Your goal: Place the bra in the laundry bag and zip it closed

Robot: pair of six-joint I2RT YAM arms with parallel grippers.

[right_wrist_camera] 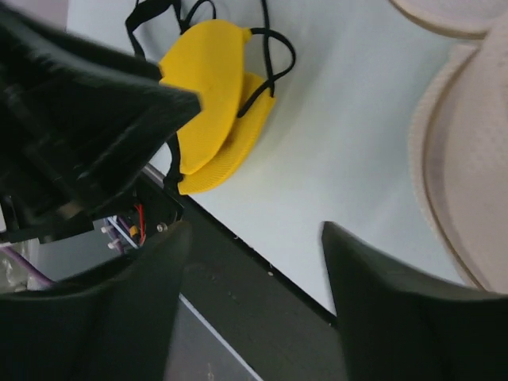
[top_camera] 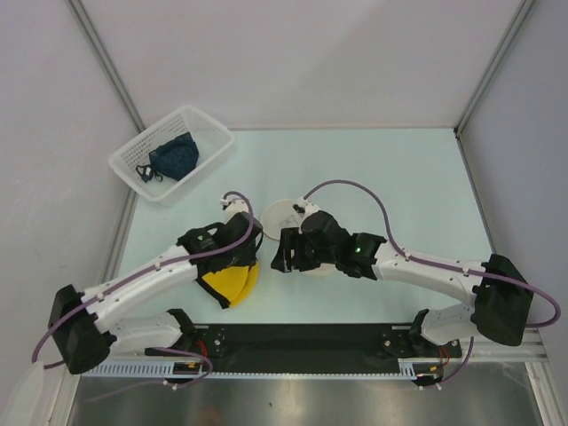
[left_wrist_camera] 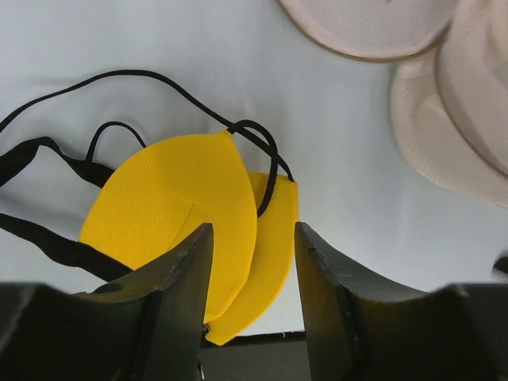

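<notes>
From the top view, the bra (top_camera: 229,284) lies flat near the front edge, partly under my left gripper (top_camera: 235,257). The laundry bag (top_camera: 282,216) sits just beyond it to the right, half hidden by the right gripper (top_camera: 286,252). The left arm is clearly the nearer one.

On the left wrist, my fingers (left_wrist_camera: 178,278) stand apart with nothing clamped. The folded yellow cups lie below them, mostly left of the gap, with the long axis slanting from the near tip between the fingers up and away. The straps (left_wrist_camera: 48,159) trail left and the bag is at upper right, across bare table (left_wrist_camera: 341,182).

On the right wrist, the jaws are also apart and empty. The bra lies up and left, beside the left arm (right_wrist_camera: 79,119), and the bag fills the right edge. I judge the pickup falls to the left arm.
</notes>
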